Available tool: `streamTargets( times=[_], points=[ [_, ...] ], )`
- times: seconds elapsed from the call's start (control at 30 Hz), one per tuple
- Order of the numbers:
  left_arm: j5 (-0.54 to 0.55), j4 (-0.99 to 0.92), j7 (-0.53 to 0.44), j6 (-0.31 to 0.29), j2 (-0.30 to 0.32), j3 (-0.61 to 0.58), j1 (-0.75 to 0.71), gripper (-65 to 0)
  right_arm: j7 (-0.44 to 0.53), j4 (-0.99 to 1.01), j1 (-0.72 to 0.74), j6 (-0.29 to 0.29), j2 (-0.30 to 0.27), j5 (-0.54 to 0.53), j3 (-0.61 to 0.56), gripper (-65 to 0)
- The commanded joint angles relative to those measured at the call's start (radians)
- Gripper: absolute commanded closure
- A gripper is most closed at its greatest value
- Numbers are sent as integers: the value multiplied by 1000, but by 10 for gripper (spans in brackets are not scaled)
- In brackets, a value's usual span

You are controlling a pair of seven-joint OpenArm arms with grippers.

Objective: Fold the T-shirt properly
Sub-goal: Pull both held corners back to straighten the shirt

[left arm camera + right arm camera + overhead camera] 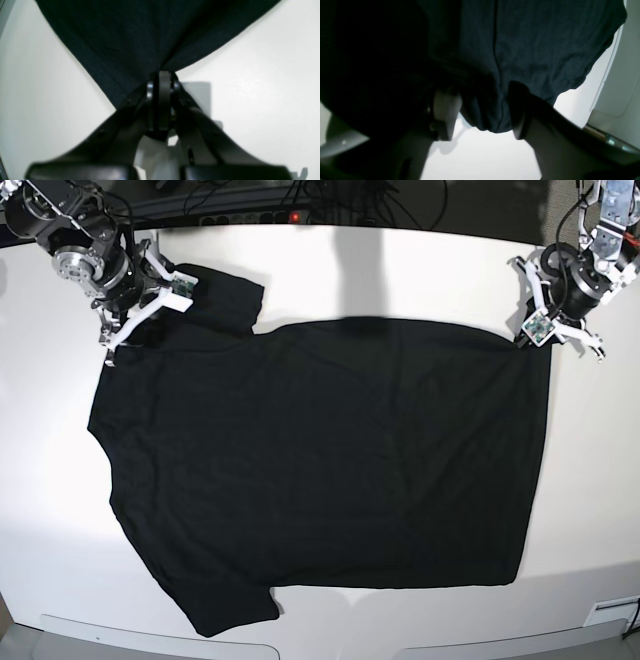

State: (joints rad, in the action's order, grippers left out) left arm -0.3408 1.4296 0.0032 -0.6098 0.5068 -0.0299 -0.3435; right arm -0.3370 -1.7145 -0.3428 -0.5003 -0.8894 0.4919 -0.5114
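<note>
The black T-shirt (320, 460) is spread plain side up on the white table (590, 510), its hem corner pinched by the closed left gripper (161, 75) while sleeve cloth is bracketed by the parted right gripper (482, 112), whose grip should be secured before any lift.

Left gripper (162, 75): I see its jaws pressed together, pinching black cloth at the tips; arm low at the far edge. Right gripper (482, 112): jaws stand apart, a bunched fold between them; that arm reaches in at the opposite far corner.
</note>
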Motion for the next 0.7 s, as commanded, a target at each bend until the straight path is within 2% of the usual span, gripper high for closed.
streamTargets(
  times=[0.0, 0.1, 0.27, 0.4, 0.47, 0.6, 0.67],
  points=[
    [-58, -21, 146, -88, 4, -12, -25, 0, -4, 10, -6, -61, -8, -29, -4, -286],
    [-58, -21, 146, -88, 4, -12, -25, 0, -23, 10, -1, -63, -8, -74, -3, -211],
    [-58, -21, 146, -88, 4, -12, -26, 0, -80, 25, 34, -61, -5, -185, -3, -145],
    [-57, -21, 147, -88, 4, -12, -26, 0, -106, 30, 47, -61, -5, -209, -3, 0],
    [-42, -21, 151, -88, 4, -12, -26, 0, -108, 30, 49, -57, -5, -209, -3, 0],
    [77, -15, 194, -88, 4, -12, -40, 0, -124, 29, 45, 37, -11, -229, -3, 0],
    [129, 8, 237, -88, 7, -10, -63, 0, -128, 14, 32, 57, -38, -298, -3, 0]
  ],
)
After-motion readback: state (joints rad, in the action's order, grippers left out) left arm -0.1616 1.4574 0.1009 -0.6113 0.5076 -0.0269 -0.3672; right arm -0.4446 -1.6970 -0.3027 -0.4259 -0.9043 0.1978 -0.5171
